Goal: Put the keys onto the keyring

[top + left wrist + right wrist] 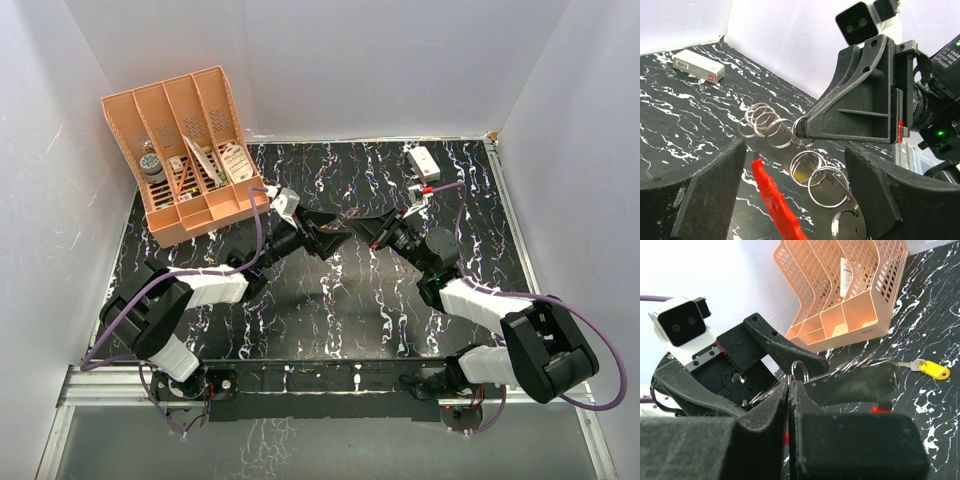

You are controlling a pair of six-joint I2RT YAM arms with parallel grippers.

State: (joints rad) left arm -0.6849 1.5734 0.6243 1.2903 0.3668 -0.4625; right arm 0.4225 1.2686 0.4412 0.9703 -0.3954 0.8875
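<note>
Left gripper (796, 155): jaws wide apart. The red keyring (772, 197) sits low between them; no contact with either finger is visible. Right gripper (791, 384): jaws pinched tight on a split ring (800, 127) in a chain of rings. A flat silvery plate holds that chain, just beside the keyring. The yellow-headed key (932, 370) lies on the counter, apart from the chain.

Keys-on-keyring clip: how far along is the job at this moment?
Done: nothing that shows; no key is visibly threaded on the red keyring. In hand: the right gripper is shut on a split ring of a silvery ring cluster, which sits inside the open left gripper. Left: the yellow-tagged key seems to lie on the table, apart, so the threading remains.
</note>
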